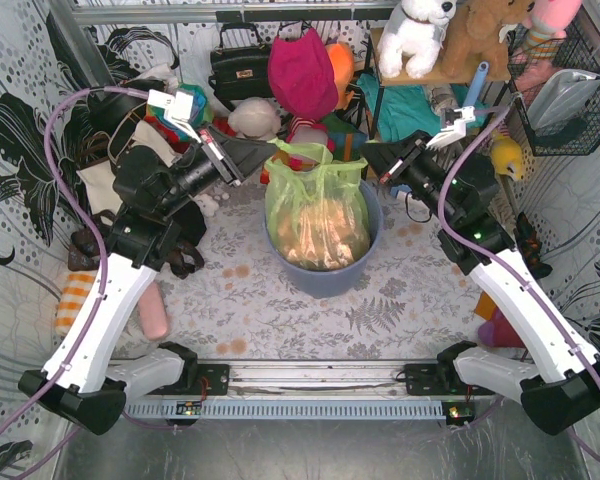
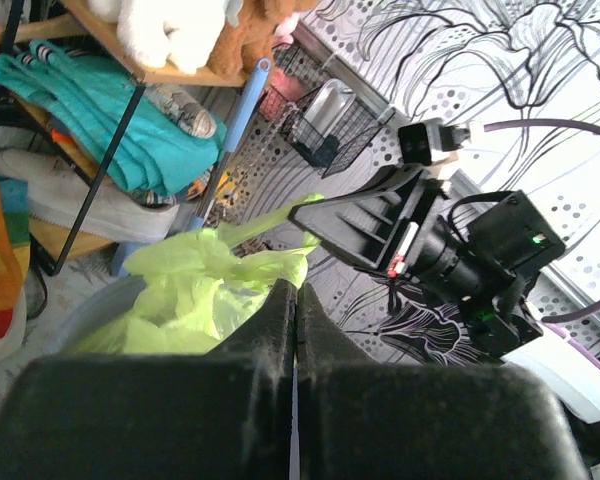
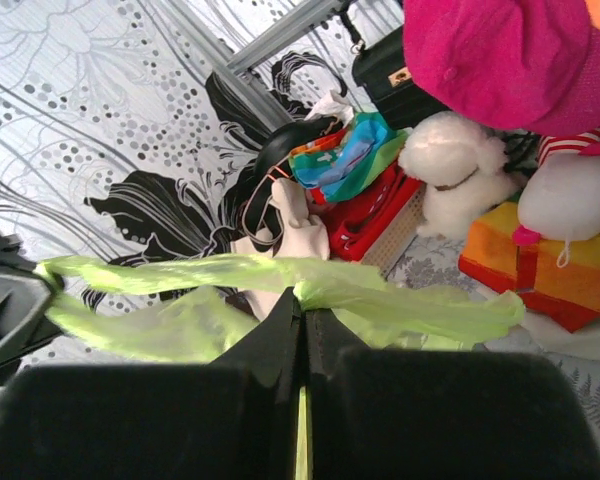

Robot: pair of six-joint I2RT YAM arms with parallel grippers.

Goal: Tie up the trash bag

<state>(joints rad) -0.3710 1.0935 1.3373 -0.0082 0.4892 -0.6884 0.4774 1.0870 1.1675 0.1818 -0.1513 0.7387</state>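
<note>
Ok, here's where things stand. The trash bag [image 1: 318, 215] sits down in the round bin [image 1: 325, 283] in the middle of the surface [image 1: 400, 310]. It's stuffed with what looks like orange-tan paper, and its top pokes up above the rim. The left arm [image 1: 105, 310] and right arm [image 1: 525, 300] reach in from either side of the bag's top.

Left jaws: pressed fully together in the left wrist view, tips right at the bunched green plastic. From that view alone I couldn't swear there's film pinched in there. But the right wrist view shows green strips [image 3: 130, 272] running to a point at those jaws over at the left edge, so I'd say they're clamped on part of the bag.

Right jaws: also fully closed. There's a sliver of green in the seam between them and a flap [image 3: 420, 305] spreading out past the tips, so they've got hold of the bag too.

Progress-wise, my read is that it's partway. The top flaps are grabbed and drawn out sideways. They already cross and bunch together over the middle of the bag. Left to do: pull tight and finish the knot. It's thin film, so I'd guess it could slip or tear if yanked.
</note>
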